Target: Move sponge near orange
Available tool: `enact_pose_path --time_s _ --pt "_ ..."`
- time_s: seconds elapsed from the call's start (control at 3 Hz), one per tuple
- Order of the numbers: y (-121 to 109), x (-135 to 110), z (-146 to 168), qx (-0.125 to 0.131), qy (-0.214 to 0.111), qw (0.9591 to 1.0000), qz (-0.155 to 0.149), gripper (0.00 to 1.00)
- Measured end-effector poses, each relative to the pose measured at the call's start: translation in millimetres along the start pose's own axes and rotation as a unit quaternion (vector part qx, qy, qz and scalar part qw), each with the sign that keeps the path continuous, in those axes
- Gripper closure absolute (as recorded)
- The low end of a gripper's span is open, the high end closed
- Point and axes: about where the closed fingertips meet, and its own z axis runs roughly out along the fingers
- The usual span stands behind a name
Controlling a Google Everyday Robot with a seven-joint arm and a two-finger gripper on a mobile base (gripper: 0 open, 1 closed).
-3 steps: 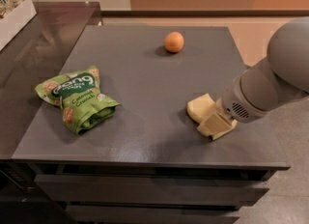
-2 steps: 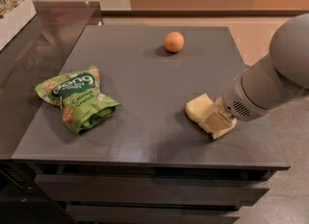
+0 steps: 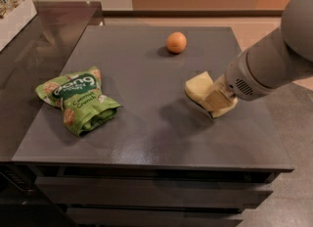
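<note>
The pale yellow sponge (image 3: 197, 85) is at the right side of the dark grey table (image 3: 146, 143). My gripper (image 3: 215, 99) comes in from the right and is shut on the sponge's right part, holding it slightly above the tabletop with a shadow under it. The orange (image 3: 176, 42) sits near the table's far edge, up and a little left of the sponge, with a clear gap between them. The grey arm (image 3: 274, 59) covers the middle of the table's right edge.
A green snack bag (image 3: 78, 99) lies on the left side of the table. A lower dark counter (image 3: 44, 40) adjoins at the far left, with a white bin (image 3: 14, 13) on it. Drawers (image 3: 146, 192) run below the front edge.
The gripper and the sponge have risen and shifted toward the far edge, closer to the orange. The orange and the snack bag have not moved.
</note>
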Motion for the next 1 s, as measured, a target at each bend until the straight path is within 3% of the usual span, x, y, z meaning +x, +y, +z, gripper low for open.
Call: enact_pose_path --time_s 0.67,1.0 --pt "-45.4 -54.7 9.4 0.033 -0.044 0.9985 -0.004 1.0" --pt "-72.1 -75.6 29.2 0.047 -0.042 0.998 -0.009 1.0"
